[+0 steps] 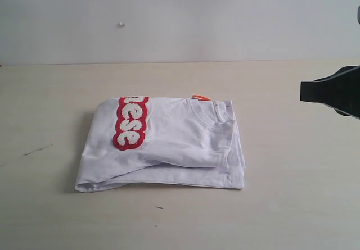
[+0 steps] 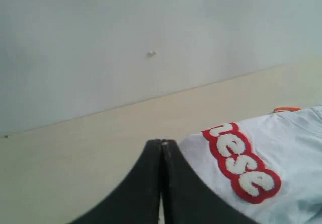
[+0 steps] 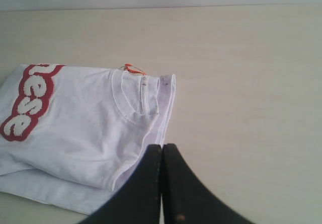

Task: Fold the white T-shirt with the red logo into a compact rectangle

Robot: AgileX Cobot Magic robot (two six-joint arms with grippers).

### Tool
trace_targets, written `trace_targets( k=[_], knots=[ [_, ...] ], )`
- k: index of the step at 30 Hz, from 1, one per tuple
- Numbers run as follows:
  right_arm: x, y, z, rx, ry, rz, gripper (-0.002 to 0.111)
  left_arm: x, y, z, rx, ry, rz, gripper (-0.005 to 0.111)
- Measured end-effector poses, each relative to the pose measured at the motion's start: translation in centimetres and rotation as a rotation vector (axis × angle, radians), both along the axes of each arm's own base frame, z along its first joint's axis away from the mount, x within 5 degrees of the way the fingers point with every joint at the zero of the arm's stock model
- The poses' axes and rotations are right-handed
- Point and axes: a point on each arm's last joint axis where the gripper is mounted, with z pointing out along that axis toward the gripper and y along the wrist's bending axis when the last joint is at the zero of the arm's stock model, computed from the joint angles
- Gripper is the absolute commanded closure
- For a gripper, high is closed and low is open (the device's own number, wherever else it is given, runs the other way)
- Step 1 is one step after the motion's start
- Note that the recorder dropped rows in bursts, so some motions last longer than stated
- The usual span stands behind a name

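The white T-shirt (image 1: 169, 143) lies folded into a rough rectangle in the middle of the table. Its red logo (image 1: 130, 122) shows the letters "ese" along the folded left part, and the ribbed collar with a small orange tag (image 1: 200, 98) faces the far edge. My right gripper (image 1: 304, 91) hovers shut at the right of the exterior view, apart from the shirt. In its wrist view its tips (image 3: 162, 146) are pressed together, empty, above the shirt's edge (image 3: 168, 103). My left gripper (image 2: 162, 142) is shut and empty beside the shirt (image 2: 292, 153) and the logo (image 2: 241, 163); it is out of the exterior view.
The pale wooden table (image 1: 292, 194) stretches around the shirt on all sides. A plain white wall (image 1: 180, 19) with a small mark (image 1: 120, 25) stands behind the table's far edge.
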Motion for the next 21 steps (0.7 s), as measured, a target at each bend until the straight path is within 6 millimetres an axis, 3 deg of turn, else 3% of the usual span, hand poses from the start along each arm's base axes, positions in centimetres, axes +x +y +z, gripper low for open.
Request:
trace_targets(
  k=[13,21],
  knots=[
    [0.0,0.0,0.0,0.0,0.0,0.0,0.108,-4.6,2.9,-3.0,0.007,-0.023,0.111,0.106],
    [0.0,0.0,0.0,0.0,0.0,0.0,0.108,-6.2,3.9,-4.6,0.006,-0.02,0.196,0.106]
  ],
)
